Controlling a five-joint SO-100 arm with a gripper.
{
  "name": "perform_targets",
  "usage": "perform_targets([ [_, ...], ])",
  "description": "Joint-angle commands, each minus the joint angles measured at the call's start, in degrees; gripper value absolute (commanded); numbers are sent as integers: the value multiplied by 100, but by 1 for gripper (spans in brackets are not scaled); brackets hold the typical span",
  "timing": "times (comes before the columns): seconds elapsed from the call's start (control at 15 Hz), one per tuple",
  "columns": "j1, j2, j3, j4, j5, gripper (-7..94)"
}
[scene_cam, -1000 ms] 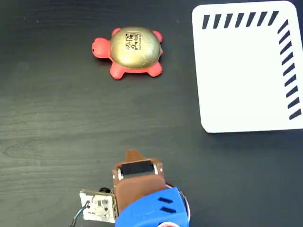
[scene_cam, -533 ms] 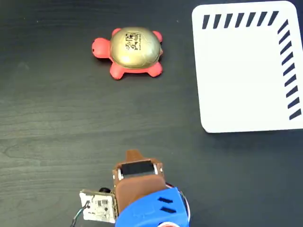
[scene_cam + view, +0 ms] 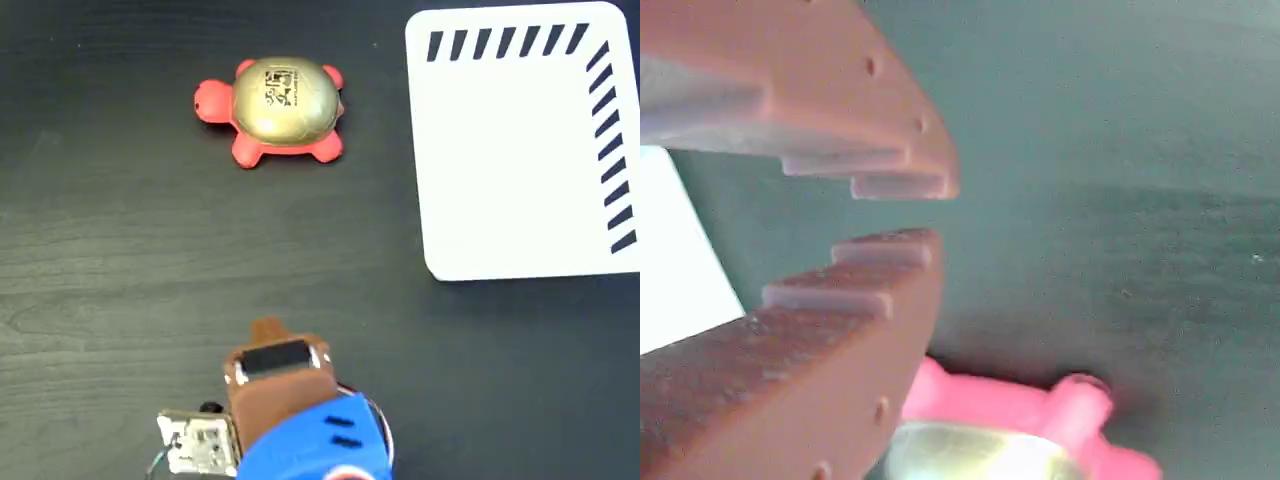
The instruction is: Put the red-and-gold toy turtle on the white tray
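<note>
- The red-and-gold toy turtle (image 3: 278,110) sits upper left on the dark counter (image 3: 120,250).
- The white tray (image 3: 520,160) lies upper right, apart from it.
- The claw (image 3: 902,212) is a little open, holding nothing.

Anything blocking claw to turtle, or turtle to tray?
Nothing visible. Bare dark table lies between the claw and the red-and-gold toy turtle, and between the turtle and the white tray. The tray surface shown is empty.

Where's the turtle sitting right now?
In the fixed view the red-and-gold toy turtle sits upper left on the dark table, left of the white tray and apart from it.
</note>
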Motion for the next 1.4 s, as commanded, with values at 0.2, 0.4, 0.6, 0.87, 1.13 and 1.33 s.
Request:
perform_targets([
  [0.2, 606, -4685, -3744, -272, -202, 0],
  [0.4, 861, -6838, -6284, 659, -457, 0],
  [0.6, 967, -8631, -8481, 1222, -439, 0],
  [0.87, 1002, -10582, -10608, 1556, -176, 0],
  [1.13, 1002, -11338, -11654, 2259, -211, 28],
  [1.33, 1002, -11355, -11663, 2522, -404, 48],
])
